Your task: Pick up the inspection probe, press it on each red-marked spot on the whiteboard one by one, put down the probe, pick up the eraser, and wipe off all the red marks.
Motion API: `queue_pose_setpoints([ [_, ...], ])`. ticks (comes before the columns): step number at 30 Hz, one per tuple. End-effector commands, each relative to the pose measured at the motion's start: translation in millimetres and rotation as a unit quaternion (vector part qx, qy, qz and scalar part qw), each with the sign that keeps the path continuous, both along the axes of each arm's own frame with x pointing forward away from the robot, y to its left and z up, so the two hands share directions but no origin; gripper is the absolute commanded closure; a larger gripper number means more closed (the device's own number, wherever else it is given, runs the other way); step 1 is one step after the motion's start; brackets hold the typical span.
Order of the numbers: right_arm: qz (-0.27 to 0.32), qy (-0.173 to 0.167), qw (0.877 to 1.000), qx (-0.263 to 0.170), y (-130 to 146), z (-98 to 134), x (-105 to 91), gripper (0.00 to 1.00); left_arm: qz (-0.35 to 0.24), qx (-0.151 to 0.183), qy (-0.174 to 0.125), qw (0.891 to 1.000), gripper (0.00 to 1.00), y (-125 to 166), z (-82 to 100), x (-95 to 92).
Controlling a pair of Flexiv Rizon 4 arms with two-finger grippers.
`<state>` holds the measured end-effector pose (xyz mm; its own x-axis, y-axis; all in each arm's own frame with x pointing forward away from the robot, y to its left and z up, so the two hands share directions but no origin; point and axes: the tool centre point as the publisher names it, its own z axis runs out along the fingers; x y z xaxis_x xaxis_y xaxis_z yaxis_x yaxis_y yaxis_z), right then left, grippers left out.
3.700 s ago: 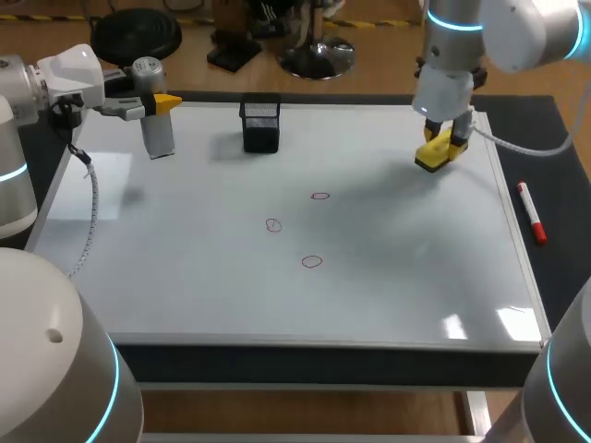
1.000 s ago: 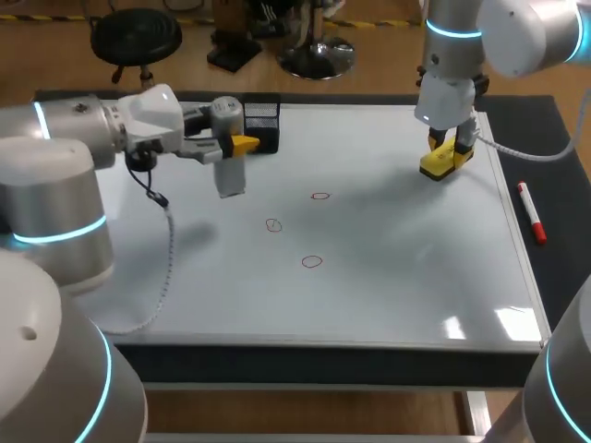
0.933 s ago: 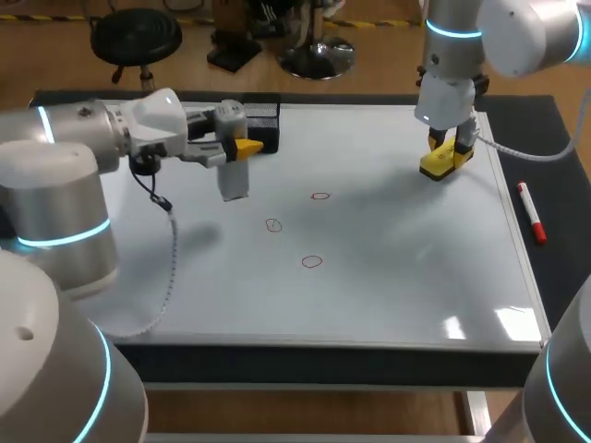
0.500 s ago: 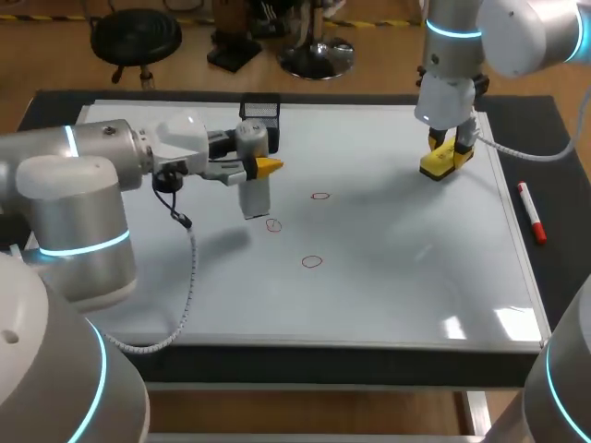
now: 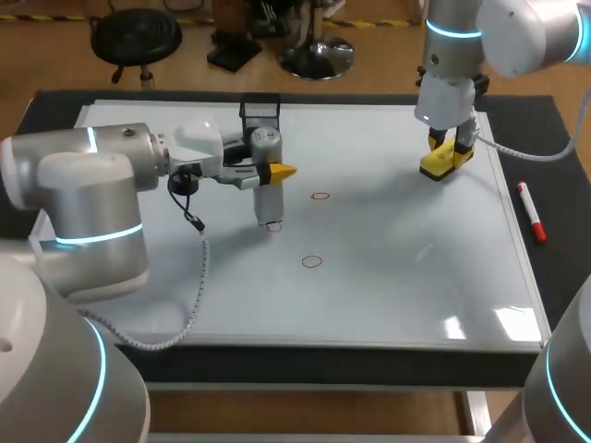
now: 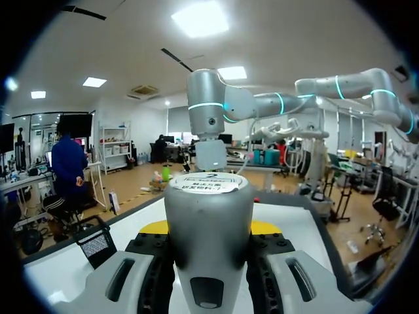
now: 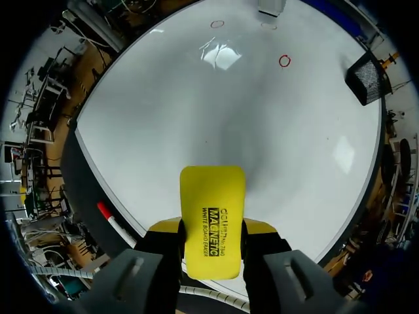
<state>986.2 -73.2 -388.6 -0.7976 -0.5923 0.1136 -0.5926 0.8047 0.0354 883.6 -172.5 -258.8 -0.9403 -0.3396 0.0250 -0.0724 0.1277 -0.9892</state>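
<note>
- The inspection probe (image 5: 268, 180), a grey cylinder, was held upright over the whiteboard (image 5: 397, 277), left of its middle
- Its lower end was seen right at one red mark (image 5: 274, 226), which it partly hid; whether it pressed on the board could not be told
- The probe was clamped from two sides by the left gripper (image 5: 277, 172), whose yellow tips were closed against its body; in the left wrist view the cylinder (image 6: 208, 222) was seen filling the gap between the fingers
- The left arm was stretched in from the left edge, level with the board, with its cable hanging down to the surface
- Two more red marks were drawn on the board: one (image 5: 320, 196) just to the right of the probe and farther back, the other (image 5: 312, 261) nearer the front edge; both were uncovered and apart from the probe
- The eraser (image 5: 441, 159), a yellow block, was gripped between the fingers of the right gripper (image 5: 446, 148) over the board's far right part, well apart from the marks
- In the right wrist view the eraser (image 7: 211, 222) was shown pinched on its two long sides, with the board lying below it
- A black mesh holder (image 5: 260, 113) was stood on the board near its far edge, just behind the probe
- A red-capped marker (image 5: 530, 212) was laid on the dark table to the right of the board, beside its frame
</note>
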Motion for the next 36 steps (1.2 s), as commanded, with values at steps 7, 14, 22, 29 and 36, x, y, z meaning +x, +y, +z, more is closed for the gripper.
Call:
queue_pose_setpoints([
  [7,0.001,0.001,1.0,-0.002,0,1,1.1,1.0,-0.017,0.01,0.007,1.0,1.0,-5,-13.1,8.0],
  [14,0.001,0.001,1.0,-0.002,0,1,1.1,1.0,-0.024,0.013,0.011,1.0,1.0,-7,-22.0,9.6],
  [22,0.001,0.001,1.0,-0.002,0,1,1.1,1.0,-0.026,0.015,0.017,0.999,1.0,-8,-28.2,9.9],
  [29,0.001,0.001,1.0,-0.002,0,1,1.1,1.0,-0.028,0.017,0.017,0.999,1.0,-7,-31.1,10.5],
  [36,0.001,0.001,1.0,-0.002,0,1,1.1,1.0,-0.028,0.015,0.017,0.999,1.0,-6,-34.5,9.6],
])
